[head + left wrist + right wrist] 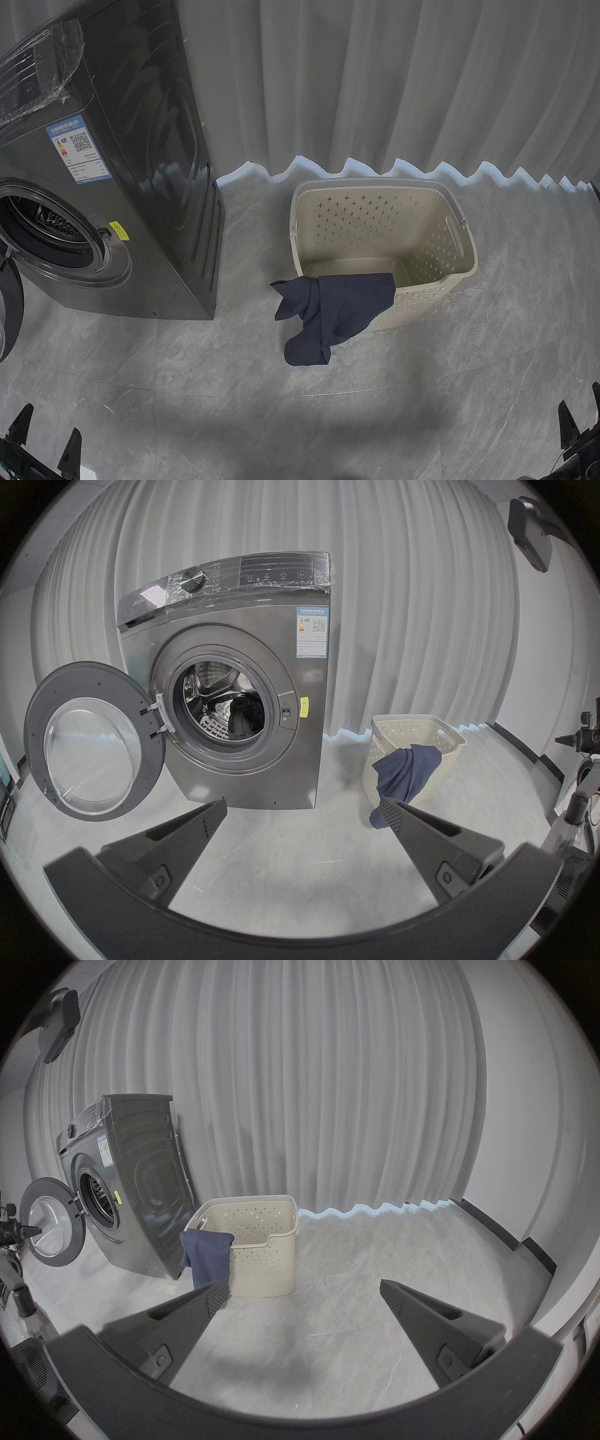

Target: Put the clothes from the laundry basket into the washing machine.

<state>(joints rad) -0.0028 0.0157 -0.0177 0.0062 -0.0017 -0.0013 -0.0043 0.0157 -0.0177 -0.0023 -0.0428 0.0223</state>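
**Dark blue garment draped over the basket rim, before the pick**

The dark blue garment [331, 306] hangs over the near rim of the laundry basket [381, 186], with most of it outside, down the outer wall. Its long axis runs from the rim downward and toward the robot, slanting a little to the robot's left. The lower end points at the floor [375, 387] and appears to touch it, while a shorter flap juts sideways toward the washing machine [156, 162]. The machine stands just left of the basket, its door [94, 739] swung wide and a dark item [245, 716] already in the drum [203, 692]. The left gripper [301, 805] and right gripper [303, 1286] are both spread wide and carry nothing, low and well apart from the basket. Step in hand, as judged: the approach for the pick. The next move calls for one arm to reach the fold at the rim, close on it there, and lift high enough for the trailing end to leave the floor before carrying it to the drum opening
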